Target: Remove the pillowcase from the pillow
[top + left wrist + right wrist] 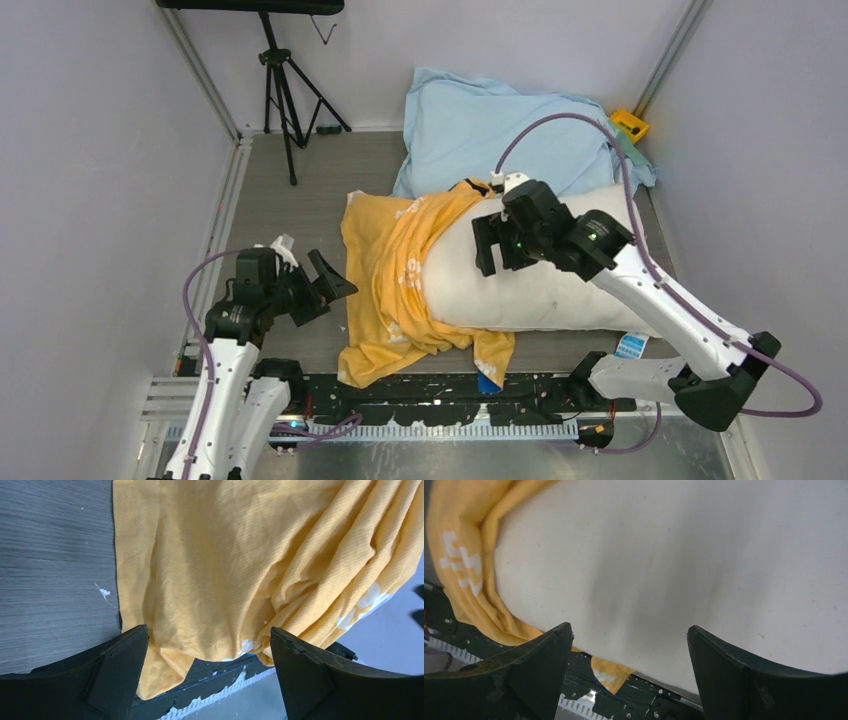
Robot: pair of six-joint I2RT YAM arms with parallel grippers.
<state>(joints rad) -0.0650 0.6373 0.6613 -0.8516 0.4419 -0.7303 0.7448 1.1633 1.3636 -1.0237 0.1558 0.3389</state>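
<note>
The orange-yellow pillowcase [390, 280] is bunched over the left end of the white pillow [545, 295], whose right part lies bare on the table. My left gripper [335, 295] hovers open just left of the pillowcase. In the left wrist view the pillowcase [225, 555] fills the frame beyond that open gripper [208, 630], with nothing between its fingers. My right gripper [495, 265] stands open above the bare pillow, near the pillowcase's edge. In the right wrist view the pillow [699, 555] lies under this open gripper [629, 626], with pillowcase folds [469, 580] at the left.
A pale light-blue cushion [480, 120] lies behind the pillow against the back wall. A yellow object [630, 122] sits in the back right corner. A black tripod [285, 90] stands at the back left. A blue tag [632, 345] shows at the pillow's near right corner.
</note>
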